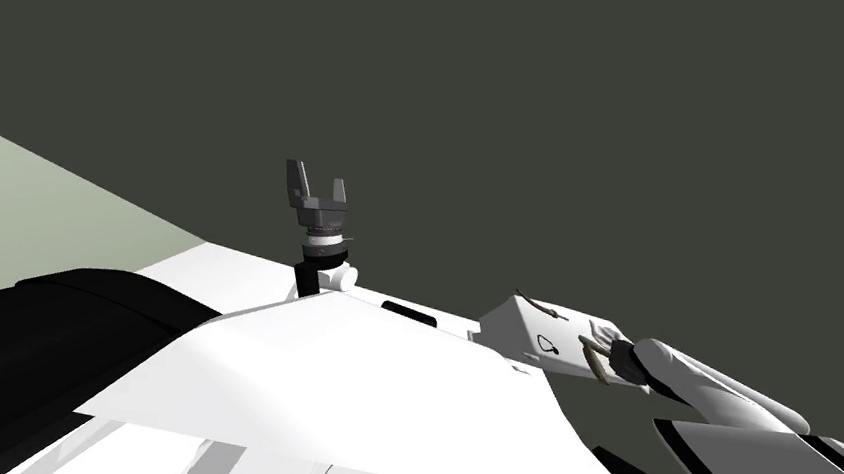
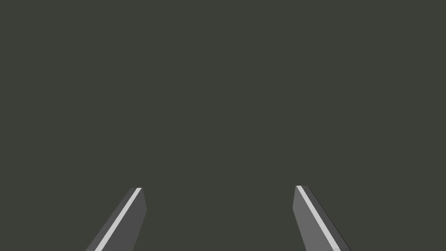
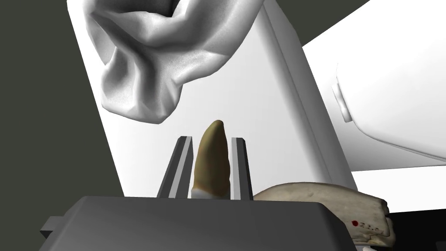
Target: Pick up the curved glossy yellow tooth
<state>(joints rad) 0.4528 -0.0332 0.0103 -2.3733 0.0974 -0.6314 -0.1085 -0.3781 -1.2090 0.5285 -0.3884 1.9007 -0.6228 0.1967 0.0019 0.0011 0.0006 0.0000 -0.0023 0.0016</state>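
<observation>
In the right wrist view a curved, glossy, yellow-brown tooth (image 3: 212,159) stands between the two fingers of my right gripper (image 3: 211,144), which is shut on its sides. The tooth's tip rises above the fingertips, over a white box-like stand (image 3: 261,109). The head view shows the same right gripper (image 1: 602,357) at the white stand (image 1: 540,324), with the tooth (image 1: 594,359) as a thin tan sliver. My left gripper (image 1: 315,186) is raised in front of a dark grey wall, open, nothing between its fingers (image 2: 124,218).
A white model of a human ear lies on the stand beyond the tooth. A pale, bone-like piece with a red dot (image 3: 339,205) lies beside my right gripper's body. Small dark curved items (image 1: 546,343) rest on the stand's top. Dark grey wall fills the background.
</observation>
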